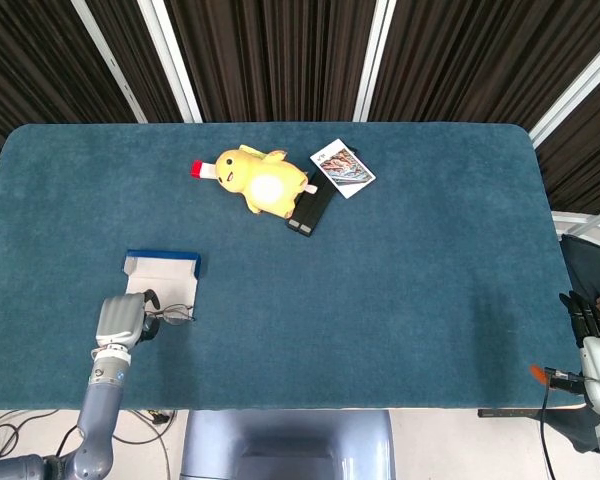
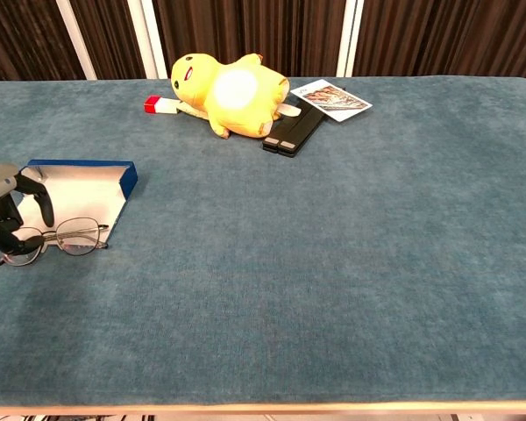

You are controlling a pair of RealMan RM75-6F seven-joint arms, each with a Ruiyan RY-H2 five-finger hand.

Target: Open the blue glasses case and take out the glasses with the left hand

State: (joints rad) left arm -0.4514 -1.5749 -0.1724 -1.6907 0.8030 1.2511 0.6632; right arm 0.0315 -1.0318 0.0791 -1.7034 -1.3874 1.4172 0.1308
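Observation:
The blue glasses case [image 1: 162,268] [image 2: 81,186] lies open near the table's left front, its white inside showing. The thin-framed glasses [image 1: 177,315] [image 2: 68,236] lie flat across the front part of the case. My left hand [image 1: 121,321] [image 2: 6,217] hangs at their left end with its dark fingers curved and apart. The fingers overlap the left lens in the chest view, and I cannot tell whether they touch it. My right hand [image 1: 592,338] rests off the table's right front corner with its fingers extended, holding nothing.
A yellow plush toy [image 1: 260,180] [image 2: 231,92] lies at the back centre on a red-and-white stick. Beside it are a black flat device [image 1: 310,208] [image 2: 293,130] and a printed card [image 1: 342,168] [image 2: 331,97]. The blue tablecloth [image 1: 400,290] covers the table.

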